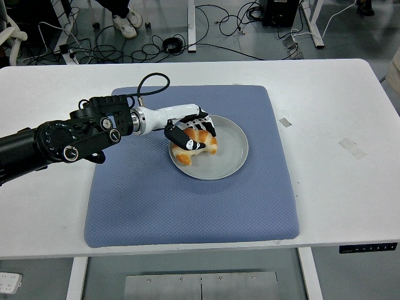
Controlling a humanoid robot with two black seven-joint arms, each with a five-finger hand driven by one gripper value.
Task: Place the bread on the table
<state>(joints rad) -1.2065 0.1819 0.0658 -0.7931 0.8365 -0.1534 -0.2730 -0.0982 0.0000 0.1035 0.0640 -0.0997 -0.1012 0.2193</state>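
The left robot hand (190, 133) reaches in from the left edge over the blue mat (187, 200), its black-tipped fingers (206, 125) curled down around the bread (195, 144), with the thumb on the near-left side of it and the other fingers draped over its top and far side. The hand is closed on the bread, a golden croissant-shaped piece that sits over the left part of the gray plate (228, 150); whether it touches the plate or hangs just above it cannot be told. The white forearm section runs back into the bulky black arm (69, 139), with a black cable (153, 80) looping up from the wrist. The plate lies on the upper middle of the mat, and the mat covers the center of the white table (340, 112). On the bare table to the right lie 2 small pieces of tape (352, 147). Beyond the table's far edge, cables trail over the floor.
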